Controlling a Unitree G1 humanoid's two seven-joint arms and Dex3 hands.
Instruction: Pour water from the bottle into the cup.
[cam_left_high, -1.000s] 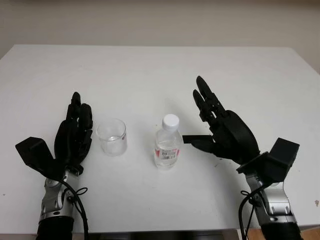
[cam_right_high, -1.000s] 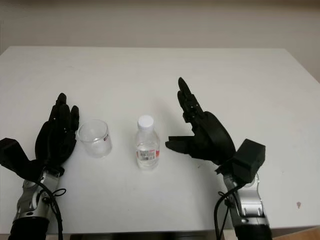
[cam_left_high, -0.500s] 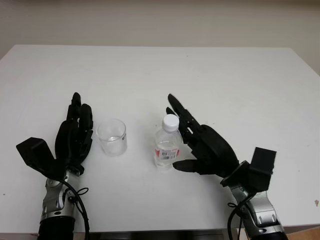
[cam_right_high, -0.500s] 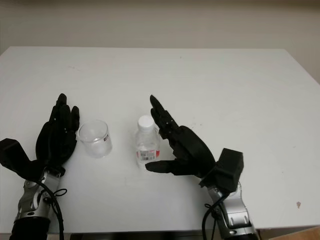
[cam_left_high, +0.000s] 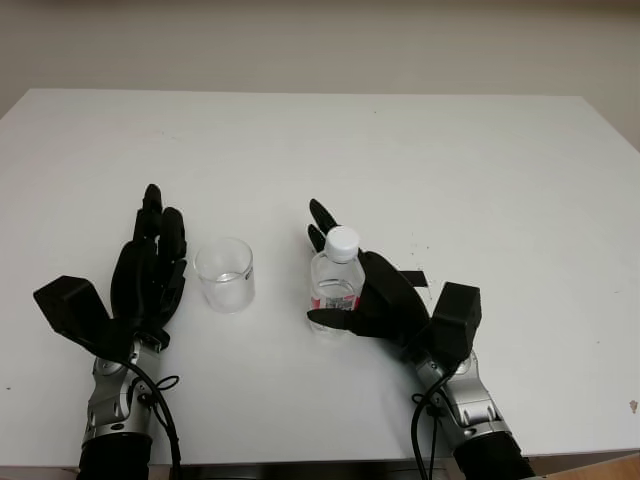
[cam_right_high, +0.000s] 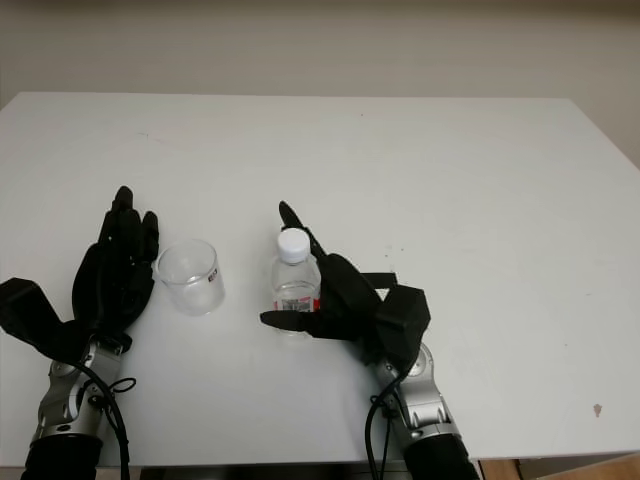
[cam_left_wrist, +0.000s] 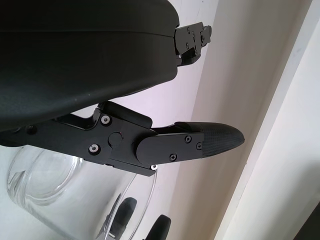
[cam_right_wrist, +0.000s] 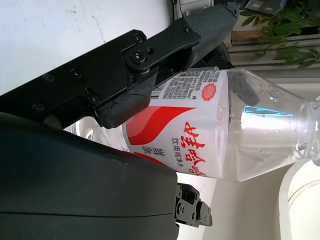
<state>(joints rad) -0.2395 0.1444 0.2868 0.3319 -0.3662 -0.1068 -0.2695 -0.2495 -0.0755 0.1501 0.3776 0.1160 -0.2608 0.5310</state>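
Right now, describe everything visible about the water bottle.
The water bottle is small, clear plastic, with a white screw cap on and a red-and-white printed label around its body. It stands upright on the white table, near the middle, to the right of the empty clear cup. The right robot hand is open around its body, fingers behind and thumb in front.

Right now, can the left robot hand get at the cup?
Probably yes. The left robot hand is open right beside the cup, with bare table between them. The right robot hand is at the bottle.
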